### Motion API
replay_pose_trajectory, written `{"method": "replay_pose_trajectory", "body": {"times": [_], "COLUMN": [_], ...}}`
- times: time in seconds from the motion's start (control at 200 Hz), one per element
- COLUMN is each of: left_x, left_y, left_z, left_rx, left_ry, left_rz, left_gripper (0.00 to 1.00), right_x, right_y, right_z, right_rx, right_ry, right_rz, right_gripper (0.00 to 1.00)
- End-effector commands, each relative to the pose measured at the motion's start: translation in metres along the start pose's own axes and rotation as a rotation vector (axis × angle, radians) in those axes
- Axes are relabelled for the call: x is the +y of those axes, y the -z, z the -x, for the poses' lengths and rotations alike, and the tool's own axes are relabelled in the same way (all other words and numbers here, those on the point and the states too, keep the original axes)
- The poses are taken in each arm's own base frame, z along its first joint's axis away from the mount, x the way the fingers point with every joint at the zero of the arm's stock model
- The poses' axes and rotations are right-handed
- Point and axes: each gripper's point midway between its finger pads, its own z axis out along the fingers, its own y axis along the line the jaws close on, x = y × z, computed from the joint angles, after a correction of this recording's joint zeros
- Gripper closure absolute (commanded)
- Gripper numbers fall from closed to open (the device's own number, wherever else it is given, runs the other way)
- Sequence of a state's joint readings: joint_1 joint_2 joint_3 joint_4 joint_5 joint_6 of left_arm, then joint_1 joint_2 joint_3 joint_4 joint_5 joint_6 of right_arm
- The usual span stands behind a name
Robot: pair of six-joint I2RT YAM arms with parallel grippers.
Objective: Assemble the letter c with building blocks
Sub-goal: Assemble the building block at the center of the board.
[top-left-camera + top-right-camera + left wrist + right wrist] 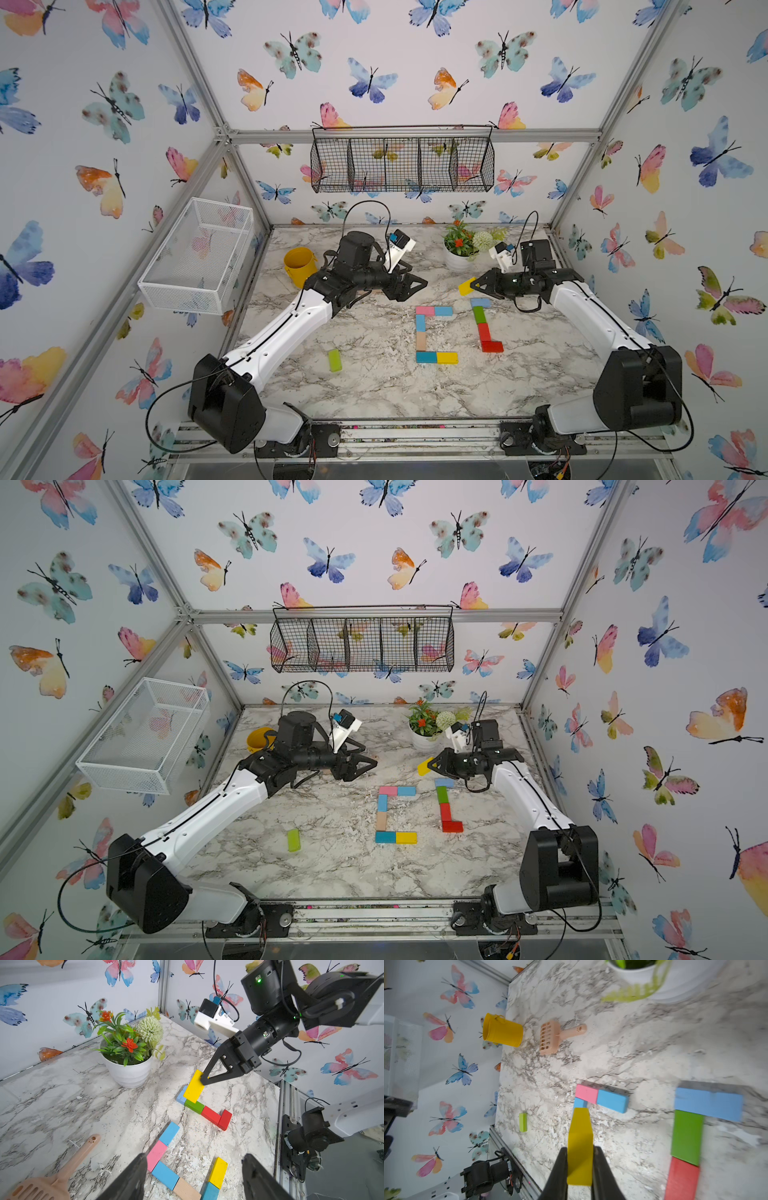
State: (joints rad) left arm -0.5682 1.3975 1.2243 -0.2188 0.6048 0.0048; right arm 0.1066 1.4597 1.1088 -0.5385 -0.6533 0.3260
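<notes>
Bare desk point(374, 395) lies open between the left claw point(419, 284) and the right claw point(474, 286), though the yellow block point(464, 287) pinched in the right claw juts into that gap. Just behind the right claw a plant pot point(457, 261) bars the way. On its near side a block column point(483, 330) begins. Nearward of the left claw the block C point(420, 340) takes room, with a narrow bare lane between it and the column. A scoop point(560, 1036) and a bucket point(298, 266) sit back by the left claw's wrist.
</notes>
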Motion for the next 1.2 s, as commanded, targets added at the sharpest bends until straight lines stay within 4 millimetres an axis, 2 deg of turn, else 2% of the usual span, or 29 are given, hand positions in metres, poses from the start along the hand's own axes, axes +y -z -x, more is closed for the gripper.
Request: {"method": "replay_pose_trajectory", "body": {"times": [0.0, 0.205, 0.395, 0.551, 0.761, 0.926, 1.191], "left_x": [0.004, 0.005, 0.011, 0.007, 0.005, 0.004, 0.006], "left_y": [0.004, 0.000, 0.000, 0.001, 0.002, 0.002, 0.002], "left_z": [0.006, 0.005, 0.003, 0.003, 0.003, 0.003, 0.002], "left_rx": [-0.030, -0.018, -0.016, -0.022, -0.022, -0.026, -0.030], "left_ry": [0.062, 0.112, 0.119, 0.111, 0.107, 0.108, 0.111], "left_rz": [-0.001, -0.051, -0.041, -0.077, -0.086, -0.092, -0.098], "left_gripper": [0.27, 0.27, 0.26, 0.26, 0.26, 0.25, 0.25], "right_x": [-0.035, -0.083, -0.108, -0.125, -0.137, -0.143, -0.152], "right_y": [0.012, 0.023, 0.022, 0.022, 0.019, 0.011, 0.000], "right_z": [0.004, 0.013, 0.020, 0.026, 0.024, 0.019, 0.014], "right_rx": [-0.003, -0.009, -0.013, -0.041, -0.036, -0.030, -0.042], "right_ry": [-0.012, -0.065, -0.091, -0.106, -0.073, -0.077, -0.078], "right_rz": [-0.089, -0.160, -0.137, -0.097, -0.079, -0.042, -0.014], "right_gripper": [0.95, 0.97, 0.97, 0.97, 0.96, 0.92, 0.92]}}
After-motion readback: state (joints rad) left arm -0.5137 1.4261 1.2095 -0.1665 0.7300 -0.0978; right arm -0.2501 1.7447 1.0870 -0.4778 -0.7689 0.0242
